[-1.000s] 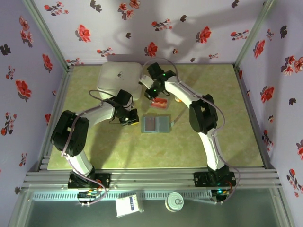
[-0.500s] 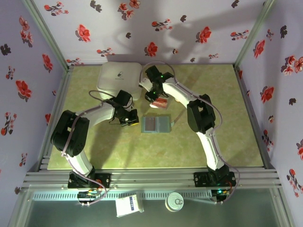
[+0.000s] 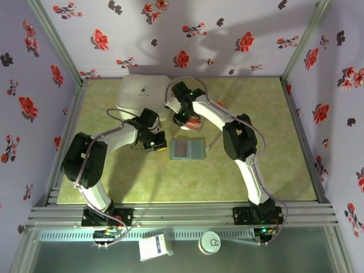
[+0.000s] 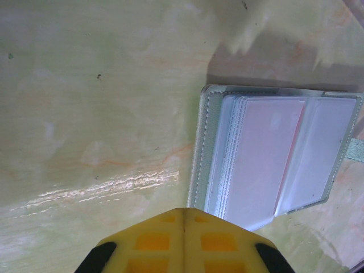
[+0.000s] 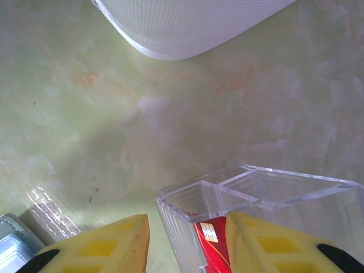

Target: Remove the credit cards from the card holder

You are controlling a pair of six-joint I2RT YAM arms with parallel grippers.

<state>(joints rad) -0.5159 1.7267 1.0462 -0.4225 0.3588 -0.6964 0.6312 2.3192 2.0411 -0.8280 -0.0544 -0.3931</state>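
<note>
At the far left of the green counter [image 3: 261, 165] a white box [image 3: 143, 94] is set. Just in front of it, the left end effector [image 3: 154, 145] is held low over the counter. In the left wrist view its yellow fingers [image 4: 153, 242] are seen pressed together with nothing between them, the tip just at the near edge of the holder [image 4: 273, 159]. Whether the tip touches the holder cannot be told. The holder [image 3: 187, 150] is laid flat and unfolded near the counter's middle, its pale inner sleeves facing up.

Beyond the holder, near the white box's right corner, the right end effector [image 3: 183, 118] is pointed down at a clear case [image 5: 256, 187]. Its fingers [image 5: 114, 244] are partly open, and the case's near corner is straddled by them. A red card [image 5: 207, 242] with a chip is seen standing inside the case, between the fingers, out of the holder.
</note>
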